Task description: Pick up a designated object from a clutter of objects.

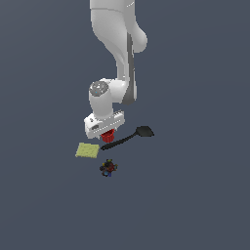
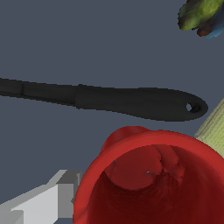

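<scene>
The red cup (image 1: pixel 108 135) sits right under my hand, next to the handle end of the black spatula (image 1: pixel 128 138). In the wrist view the red cup (image 2: pixel 153 175) fills the frame close up, rim towards the camera. My gripper (image 1: pixel 107 134) is down over the cup. One grey finger (image 2: pixel 48 203) lies against the cup's outer wall, and the other finger is hidden by the cup. The spatula's handle (image 2: pixel 118 101) runs just beyond the cup.
A flat yellow-green pad (image 1: pixel 87 150) lies towards the exterior view's left of the cup; its edge (image 2: pixel 214 127) shows in the wrist view. A small dark multicoloured toy (image 1: pixel 108 168) (image 2: pixel 202 16) lies nearer the exterior camera.
</scene>
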Controlling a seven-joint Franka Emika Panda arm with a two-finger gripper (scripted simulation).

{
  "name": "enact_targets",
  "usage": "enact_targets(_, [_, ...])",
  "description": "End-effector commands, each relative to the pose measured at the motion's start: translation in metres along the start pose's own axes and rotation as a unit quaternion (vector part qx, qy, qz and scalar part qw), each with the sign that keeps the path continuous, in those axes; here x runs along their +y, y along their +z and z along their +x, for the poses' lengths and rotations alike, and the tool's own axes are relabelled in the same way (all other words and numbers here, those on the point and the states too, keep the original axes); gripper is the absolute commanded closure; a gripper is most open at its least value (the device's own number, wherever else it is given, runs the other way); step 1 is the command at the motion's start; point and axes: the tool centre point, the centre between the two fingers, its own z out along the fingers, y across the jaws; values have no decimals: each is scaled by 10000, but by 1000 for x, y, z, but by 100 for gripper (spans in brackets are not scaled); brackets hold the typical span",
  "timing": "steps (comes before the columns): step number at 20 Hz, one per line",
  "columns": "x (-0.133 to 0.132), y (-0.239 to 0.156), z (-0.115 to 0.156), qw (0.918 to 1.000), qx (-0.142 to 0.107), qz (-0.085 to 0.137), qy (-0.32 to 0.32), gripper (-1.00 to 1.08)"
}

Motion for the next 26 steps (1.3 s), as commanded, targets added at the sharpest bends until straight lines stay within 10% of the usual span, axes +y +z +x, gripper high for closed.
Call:
enact_targets(1, [0, 3, 0, 10000, 4, -4, -1, -92])
enact_targets(2, [0, 4, 0, 10000, 4, -4, -1, -92])
enact_targets(3, [0, 4, 0, 10000, 4, -4, -1, 108])
enact_targets(26, [14, -34, 10, 10000, 11, -10, 3, 108])
